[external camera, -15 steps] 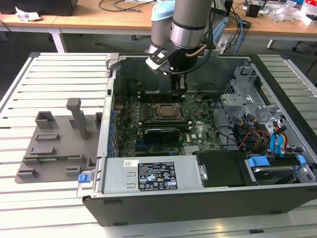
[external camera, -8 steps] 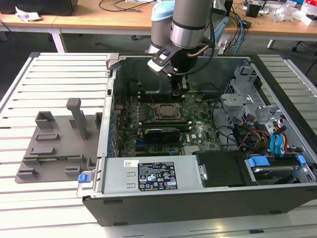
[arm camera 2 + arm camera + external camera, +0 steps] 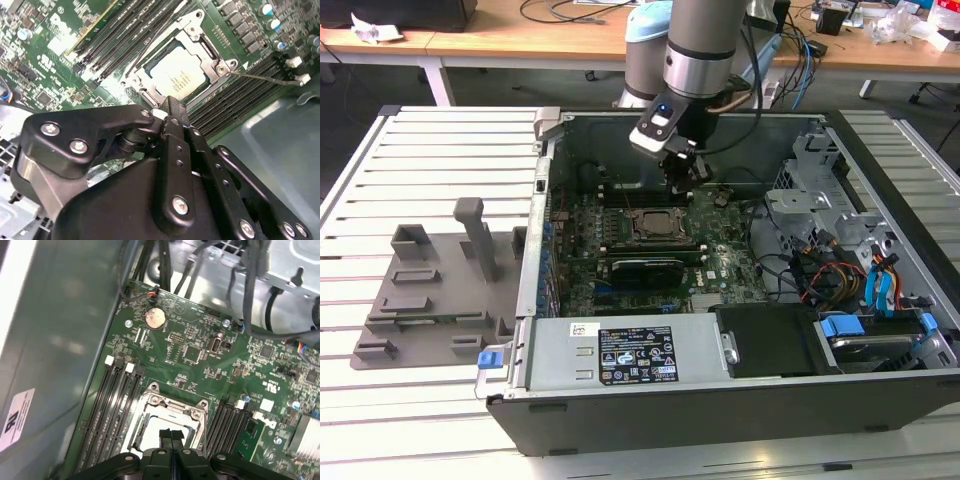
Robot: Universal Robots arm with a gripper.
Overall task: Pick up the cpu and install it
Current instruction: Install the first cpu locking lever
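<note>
Over cpu (image 3: 176, 75) seated in socket (image 3: 199, 36), claw (image 3: 170, 435) closed, empty

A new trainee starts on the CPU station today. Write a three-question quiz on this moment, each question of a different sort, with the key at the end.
1. Fill in: in the exterior view, the grey fixture tray lies outside the computer case, on that view's ____.
2. True or false: the end effector hangs above the socket frame, shut, gripping nothing.
3. The cpu lies: A) in the socket frame; B) on the grey fixture tray; C) in the end effector.

Key: 1 left; 2 true; 3 A.
</note>
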